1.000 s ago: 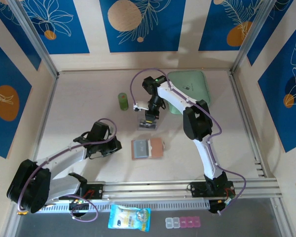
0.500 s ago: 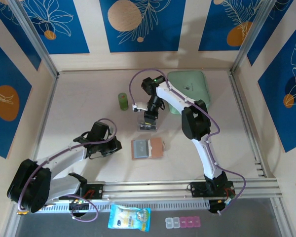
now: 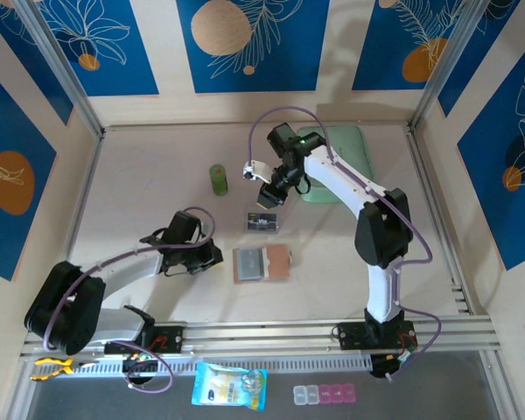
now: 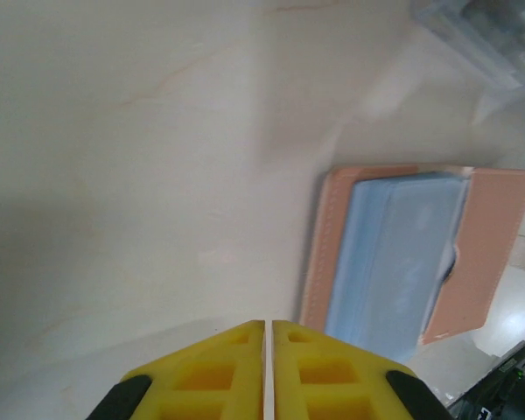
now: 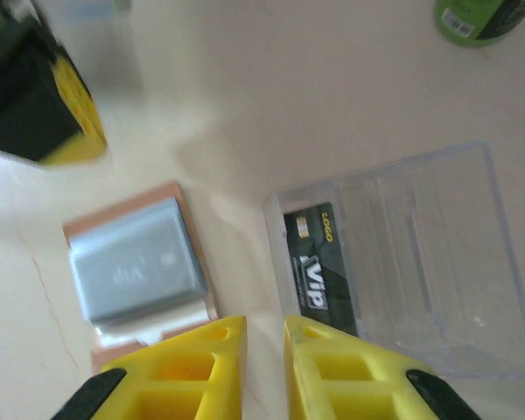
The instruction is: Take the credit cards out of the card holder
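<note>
A card lies in the tray, behind the card holder.

Card holder — lower edge hidden (behind the right claw).

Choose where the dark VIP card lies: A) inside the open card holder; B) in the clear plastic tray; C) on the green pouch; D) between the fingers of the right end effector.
B: the right wrist view shows the card flat in the clear tray, apart from the card holder.
</note>
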